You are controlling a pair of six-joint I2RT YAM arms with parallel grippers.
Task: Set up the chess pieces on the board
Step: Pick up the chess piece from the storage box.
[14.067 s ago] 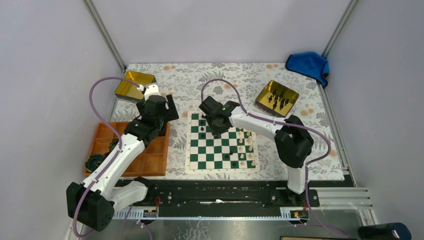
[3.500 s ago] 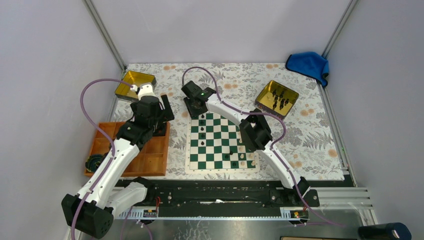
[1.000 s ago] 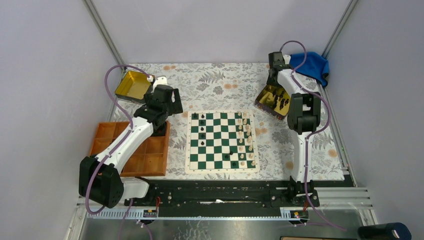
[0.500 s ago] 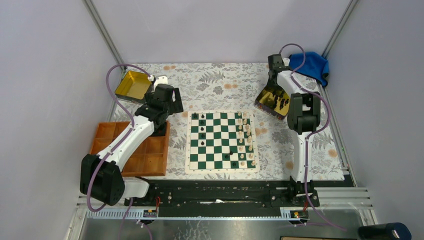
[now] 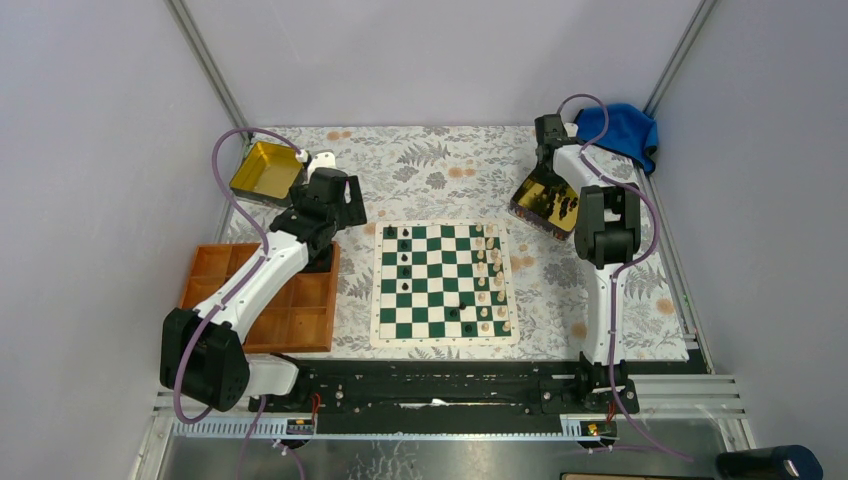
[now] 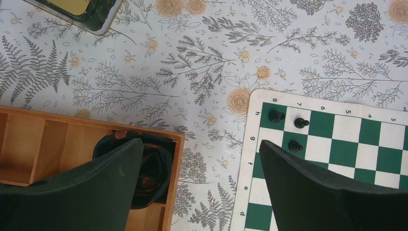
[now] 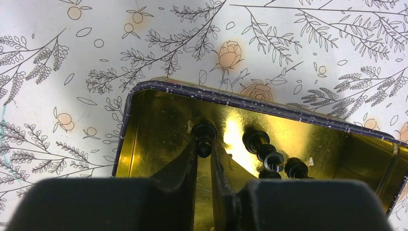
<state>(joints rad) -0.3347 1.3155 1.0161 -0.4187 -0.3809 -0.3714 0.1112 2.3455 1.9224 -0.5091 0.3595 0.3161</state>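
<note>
The green and white board [image 5: 430, 300] lies mid-table, with a few black chess pieces [image 5: 403, 258] along its left side and cream ones [image 5: 490, 280] on its right. My right gripper [image 7: 204, 144] reaches into the gold tin [image 7: 126, 120] at the back right, shut on one small black piece [image 7: 204, 131]. More black pieces [image 7: 263, 144] lie beside it in the tin. My left gripper [image 6: 199, 143] hangs open and empty over the cloth between the orange tray [image 6: 57, 144] and the board's corner [image 6: 337, 149], where three black pieces [image 6: 295, 146] stand.
A second gold tin [image 5: 262, 170] sits at the back left, a blue cloth [image 5: 618, 128] in the back right corner. The orange tray [image 5: 290, 325] holds a dark round object [image 6: 154, 168] in one compartment. A flowered cloth covers the table.
My right gripper has dipped a little deeper into the gold tin and its fingers have drawn in onto a black piece. The left arm has barely moved.
</note>
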